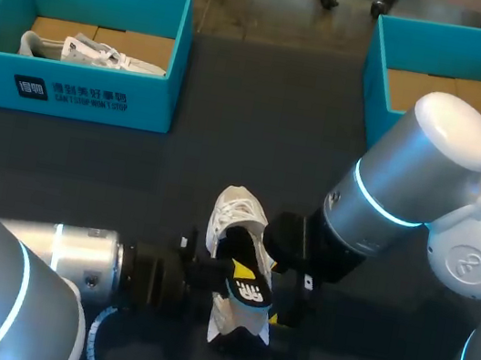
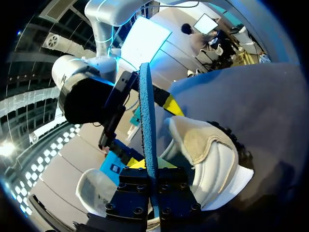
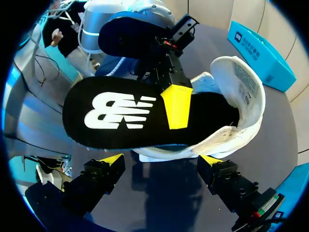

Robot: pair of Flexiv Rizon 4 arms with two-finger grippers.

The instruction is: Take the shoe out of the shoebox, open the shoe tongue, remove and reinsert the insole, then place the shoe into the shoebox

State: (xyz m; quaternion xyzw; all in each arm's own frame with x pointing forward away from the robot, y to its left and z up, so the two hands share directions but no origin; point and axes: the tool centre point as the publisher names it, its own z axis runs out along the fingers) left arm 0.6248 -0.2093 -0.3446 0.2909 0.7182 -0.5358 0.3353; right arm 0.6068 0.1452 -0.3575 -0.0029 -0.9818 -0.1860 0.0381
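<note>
Bench (image 1: 236, 96) carries two teal boxes. The left shoebox (image 1: 81, 84) has a second shoe (image 1: 87, 51) in it, and the right shoebox (image 1: 459, 34) shows only its cardboard floor. The shoe (image 1: 237, 212) sits mid-bench, out of the box and well apart from both, where either arm can get at it. The insole (image 3: 120, 113) is black face up, with one end tucked inside the shoe and the rest sticking out over the rim. Left tool (image 2: 150, 174) is clamped on the insole's edge. Likely mid remove/reinsert, can't tell which. Right tool (image 3: 161, 162) hangs beside the shoe, fingers spread, gripping nothing. Probably placed to steady the shoe.
</note>
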